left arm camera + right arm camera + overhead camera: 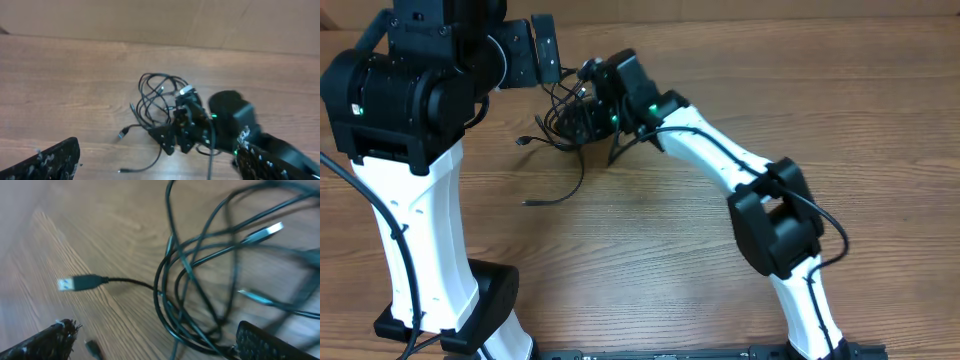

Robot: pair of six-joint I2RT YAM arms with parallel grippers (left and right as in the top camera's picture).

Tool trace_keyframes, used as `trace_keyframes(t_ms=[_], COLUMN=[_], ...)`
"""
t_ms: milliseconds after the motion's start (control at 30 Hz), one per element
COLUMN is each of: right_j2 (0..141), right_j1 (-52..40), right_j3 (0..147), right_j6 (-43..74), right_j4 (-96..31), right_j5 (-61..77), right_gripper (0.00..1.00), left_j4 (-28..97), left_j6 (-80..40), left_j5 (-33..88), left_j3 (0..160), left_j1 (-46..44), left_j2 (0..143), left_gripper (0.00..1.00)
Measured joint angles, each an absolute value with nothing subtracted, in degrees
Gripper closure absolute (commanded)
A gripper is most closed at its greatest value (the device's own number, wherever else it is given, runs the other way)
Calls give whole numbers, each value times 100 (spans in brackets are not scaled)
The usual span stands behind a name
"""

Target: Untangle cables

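The cables [565, 115] lie as a tangle of thin black cords on the wooden table, at the back middle. In the left wrist view the tangle [160, 97] shows a silvery plug. My right gripper [598, 138] hangs open at the tangle's near right edge. In its wrist view the right gripper [157, 347] straddles the lowest loops of the cables [200, 280], with a loop close to the right finger [270, 342]. A USB plug [75, 283] trails off to the left. My left gripper [542, 55] stands open above the table, left of the tangle and touching nothing.
Two loose cord ends stretch left and toward the front of the tangle, one ending in a plug [525, 142], the other in a curved tail [545, 198]. The left arm's bulky wrist and forearm fill the left side. Bare wood [640, 250] extends in front.
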State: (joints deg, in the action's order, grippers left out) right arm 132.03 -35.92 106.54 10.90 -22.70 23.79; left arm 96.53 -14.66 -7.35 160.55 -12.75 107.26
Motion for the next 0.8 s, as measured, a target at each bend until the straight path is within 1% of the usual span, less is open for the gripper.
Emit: trace_keyframes(t_ms=[200, 233, 267, 300, 333, 367, 433, 500, 600, 700, 800], right_j2=[13550, 13552, 13552, 13552, 13552, 13552, 13552, 13552, 13552, 13552, 13552], right_j1=[-3760, -3763, -3763, -3758, -3752, -3745, -3723, -3693, -3664, -3647, -3647], right_j3=[10654, 10654, 10654, 10661, 10661, 10661, 10661, 10661, 10674, 10676, 10687], right_j6=[1092, 1087, 1092, 1083, 1059, 1052, 1096, 1120, 1114, 1044, 974], right_j4=[-2193, -2206, -2209, -2217, -2239, -2287, -2377, -2386, -2300, -1844, -1284], right_j5=[2432, 2440, 2453, 2467, 2467, 2467, 2473, 2473, 2279, 1905, 1710], right_gripper=[0, 3, 15, 22, 23, 21, 9, 3, 2, 2, 5], left_j4=[9668, 9668, 9668, 9668, 9671, 9671, 9671, 9671, 9671, 9671, 9671], left_j6=[-1461, -1461, -1461, -1461, -1461, -1461, -1461, -1461, -1461, -1459, -1455], left_j5=[-624, -620, -604, -602, -600, -600, -593, -578, -537, -440, -373], left_j3=[16048, 16042, 16035, 16013, 15983, 15961, 15913, 15902, 15902, 15898, 15898], left_j1=[-1275, -1275, -1275, -1275, -1275, -1275, -1275, -1275, -1275, -1275, -1275], left_j2=[10726, 10726, 10726, 10726, 10726, 10726, 10726, 10726, 10726, 10726, 10726], left_gripper=[0, 0, 0, 0, 1, 0, 0, 0, 0, 0, 0])
